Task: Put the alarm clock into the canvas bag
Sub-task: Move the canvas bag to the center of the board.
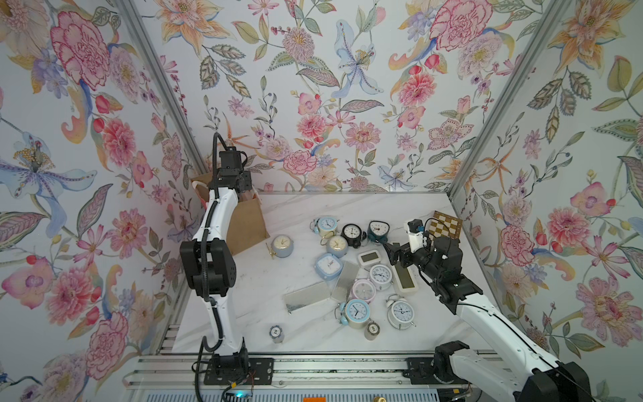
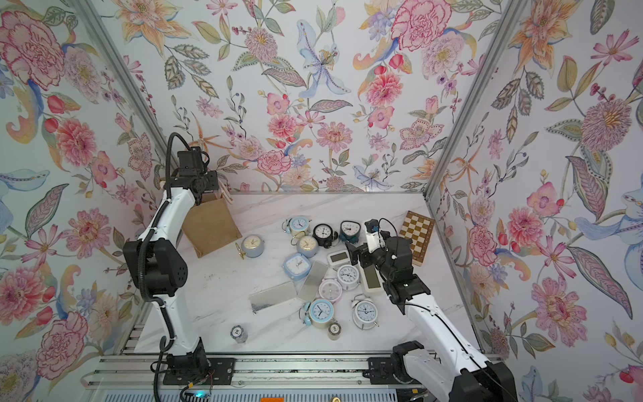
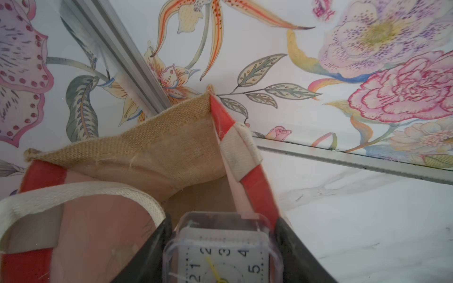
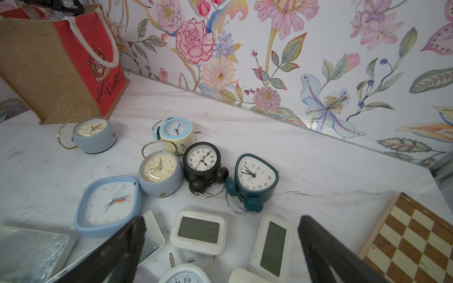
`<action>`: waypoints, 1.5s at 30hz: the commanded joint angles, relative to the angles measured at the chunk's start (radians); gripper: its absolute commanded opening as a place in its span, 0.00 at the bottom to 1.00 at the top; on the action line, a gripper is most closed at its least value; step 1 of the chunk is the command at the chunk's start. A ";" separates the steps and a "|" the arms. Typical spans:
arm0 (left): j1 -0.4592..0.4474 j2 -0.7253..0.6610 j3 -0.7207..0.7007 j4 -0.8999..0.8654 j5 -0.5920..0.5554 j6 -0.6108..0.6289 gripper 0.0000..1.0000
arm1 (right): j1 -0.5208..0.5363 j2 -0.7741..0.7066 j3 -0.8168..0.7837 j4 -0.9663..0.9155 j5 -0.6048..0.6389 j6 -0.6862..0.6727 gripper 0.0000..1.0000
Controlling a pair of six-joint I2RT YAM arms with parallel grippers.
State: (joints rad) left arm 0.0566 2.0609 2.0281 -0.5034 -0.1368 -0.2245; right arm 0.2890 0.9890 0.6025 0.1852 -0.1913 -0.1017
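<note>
Left hand (image 3: pixel 221 220): closed on the alarm clock (image 3: pixel 220 252). The clock has a square white dial in a clear plastic case and is pinched by its two sides between the black fingers (image 3: pixel 152 250).

The left wrist view shows the clock hanging over the open mouth of the canvas bag (image 3: pixel 159 147). Its leading edge is just beside the red-and-white side panel, and a white handle (image 3: pixel 85 193) droops across the opening. I cannot tell whether the clock is below the rim.

In both top views the bag (image 1: pixel 247 226) (image 2: pixel 212 226) stands upright in the far left corner of the bench (image 1: pixel 313 205), with the left arm's wrist directly above it. The clock itself is hidden there.

Right hand (image 4: pixel 220 223) (image 1: pixel 391 252): jaws spread wide and holding nothing. It hovers above the loose clocks on the right half of the bench, well apart from the bag. Under it lie a white digital clock (image 4: pixel 198 230) and, further out, a black twin-bell clock (image 4: pixel 202 160). A chessboard (image 1: pixel 447 224) lies near the right wall.
</note>
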 commanded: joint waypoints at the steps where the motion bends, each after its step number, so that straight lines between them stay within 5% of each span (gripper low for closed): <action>1: 0.040 -0.005 0.001 0.030 -0.021 -0.031 0.33 | 0.010 -0.025 0.003 -0.016 0.018 -0.015 0.99; 20: 0.079 0.384 0.344 -0.284 0.168 -0.022 0.39 | 0.013 -0.027 -0.021 -0.010 0.017 -0.015 0.99; 37: -0.009 0.262 -0.020 -0.475 0.326 0.220 0.44 | 0.027 0.038 -0.010 0.045 -0.021 -0.002 0.99; 45: -0.011 0.124 -0.296 -0.429 0.159 0.205 0.45 | 0.033 0.044 -0.007 0.043 -0.022 -0.004 0.99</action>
State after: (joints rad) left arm 0.0387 2.2341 1.7947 -0.9062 0.1265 -0.0357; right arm 0.3149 1.0260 0.5987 0.2062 -0.2024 -0.1085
